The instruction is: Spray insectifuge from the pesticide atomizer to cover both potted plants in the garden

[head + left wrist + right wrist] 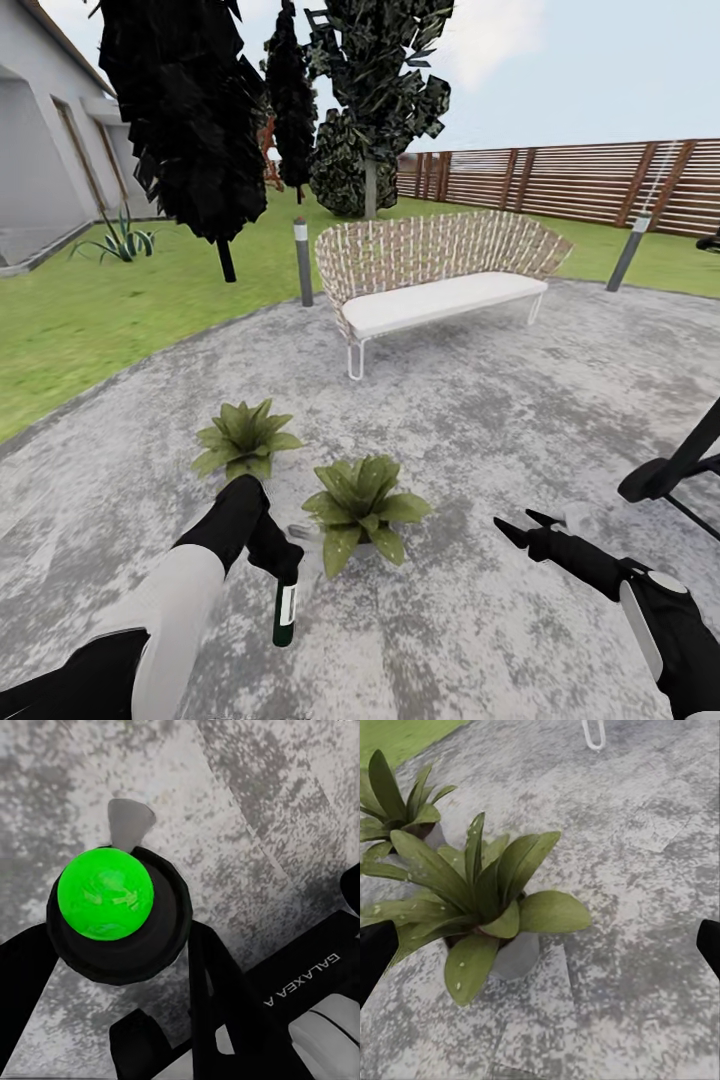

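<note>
On the grey paving, two potted plants stand side by side, one to the left (243, 440) and one closer to me (360, 505). My left gripper (281, 572) is shut on the pesticide atomizer (285, 612), a slim dark-green bottle with a white label that hangs downward just left of the nearer plant. The left wrist view looks at the atomizer (105, 894) end-on as a bright green disc in a black ring. My right gripper (520, 528) is open and empty, to the right of the nearer plant (480, 907). The other plant (397, 802) sits behind it.
A wicker bench (430, 270) with a white seat stands farther back on the paving, between two grey bollard lamps (303, 262) (628, 250). Black grill legs (680, 465) reach in at the right. Lawn, dark trees, a slat fence (580, 180) and a house wall surround the paving.
</note>
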You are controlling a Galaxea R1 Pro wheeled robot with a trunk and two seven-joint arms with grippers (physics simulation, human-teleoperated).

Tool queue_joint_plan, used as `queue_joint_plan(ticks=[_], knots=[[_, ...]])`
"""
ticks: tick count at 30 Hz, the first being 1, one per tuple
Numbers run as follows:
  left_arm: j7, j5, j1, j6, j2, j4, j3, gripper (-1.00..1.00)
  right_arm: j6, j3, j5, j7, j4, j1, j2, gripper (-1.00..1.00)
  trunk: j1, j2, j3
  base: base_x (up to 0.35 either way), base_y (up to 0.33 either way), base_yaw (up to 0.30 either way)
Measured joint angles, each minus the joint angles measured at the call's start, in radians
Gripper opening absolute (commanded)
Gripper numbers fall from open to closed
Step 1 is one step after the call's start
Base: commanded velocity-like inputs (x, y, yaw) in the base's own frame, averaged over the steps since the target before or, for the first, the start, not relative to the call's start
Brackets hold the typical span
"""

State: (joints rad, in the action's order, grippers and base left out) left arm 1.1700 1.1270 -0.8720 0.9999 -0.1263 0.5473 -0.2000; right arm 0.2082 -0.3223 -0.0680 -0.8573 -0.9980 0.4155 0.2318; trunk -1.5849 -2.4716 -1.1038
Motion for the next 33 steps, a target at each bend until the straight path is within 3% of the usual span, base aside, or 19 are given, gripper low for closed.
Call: queue_joint_plan(ticks=[6,22,26,29,33], knots=[[0.0,-0.001,0.0,0.0,0.0,0.001,-0.001,-1.0,0.0,0.0,0.0,-0.001,0.0,0.0,0.0,1.0,0.0,0.0,0.0,-0.004,-0.039,0.213],[0.001,-0.002,0.0,0.0,-0.001,0.001,-0.003,-1.0,0.0,0.0,0.003,-0.001,0.028,0.0,0.0,1.0,0.0,0.0,0.0,-0.013,-0.222,0.035],[0.001,-0.002,0.0,0.0,-0.002,0.001,-0.002,-1.0,-0.041,0.001,0.006,-0.004,0.297,-0.001,0.0,1.0,0.0,0.0,0.0,0.0,-0.014,0.047],[0.006,-0.004,0.0,0.001,-0.007,0.0,-0.002,-1.0,-0.21,0.001,0.01,-0.004,0.501,-0.001,0.001,1.0,0.0,0.0,0.0,0.0,-0.002,0.008],[0.012,-0.005,-0.003,0.005,-0.007,-0.001,0.0,-1.0,-0.441,0.002,0.048,0.003,0.727,-0.001,-0.006,1.0,0.0,0.0,0.0,0.0,0.0,0.001]])
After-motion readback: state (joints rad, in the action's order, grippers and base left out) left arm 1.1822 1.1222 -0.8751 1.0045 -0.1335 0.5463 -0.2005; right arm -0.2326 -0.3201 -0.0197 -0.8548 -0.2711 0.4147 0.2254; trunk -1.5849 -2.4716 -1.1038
